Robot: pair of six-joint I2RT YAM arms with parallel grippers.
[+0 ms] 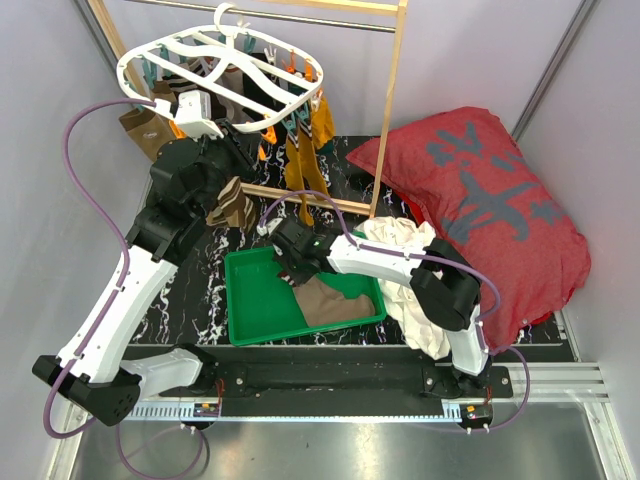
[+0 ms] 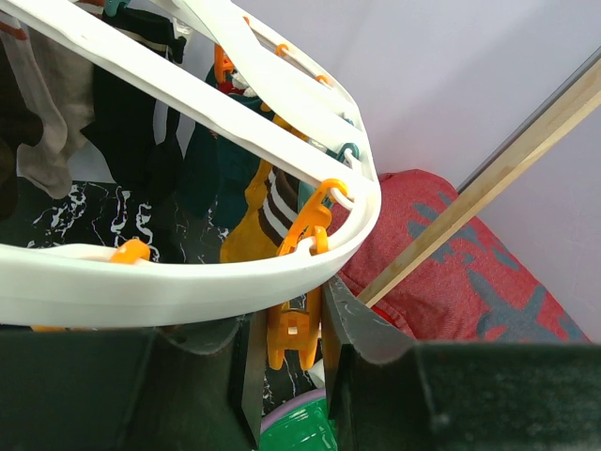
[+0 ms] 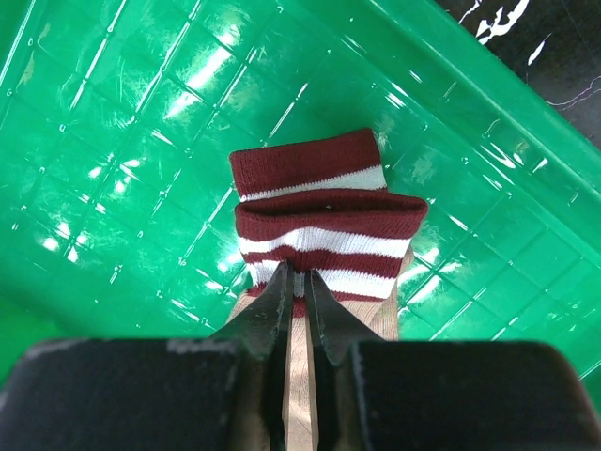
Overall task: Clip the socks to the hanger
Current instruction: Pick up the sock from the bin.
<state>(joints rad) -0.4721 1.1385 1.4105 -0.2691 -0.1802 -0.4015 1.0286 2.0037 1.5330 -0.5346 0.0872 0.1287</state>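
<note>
Left arm, raised to the hanger (image 1: 135, 62), which hangs by its hook from the metal rod (image 1: 300, 18) of the wooden rack (image 1: 390, 110). The left fingers (image 2: 334, 376) stand narrow, closed on either side of an orange clip (image 2: 293, 338) that dangles from the near rim of the white frame. Hung socks (image 1: 310, 150), mustard and dark, occupy other clips behind it. A brown sock (image 1: 232, 205) hangs beside the left arm below the frame.

Centre, the green tray (image 1: 258, 300) on the desk (image 1: 190, 300). The right fingers (image 3: 286, 305) pinch the striped sock (image 3: 324, 225) just below its maroon-and-white cuff; the tan leg runs back under the fingers and rests on the tray floor.

Right, a white cloth (image 1: 400, 240) and a red cushion (image 1: 480, 200), neither part of the job.

The step in hand appears to be the pickup and delivery of the striped sock. To do it well, lift straight up until the whole leg clears the tray wall, then bring the cuff edge, not the bulky fold, into the mouth of the clip. The left fingers should squeeze the clip's tails fully and hold the frame steady, since it hangs free and is likely to swing. Release the clip before the right fingers let go.
</note>
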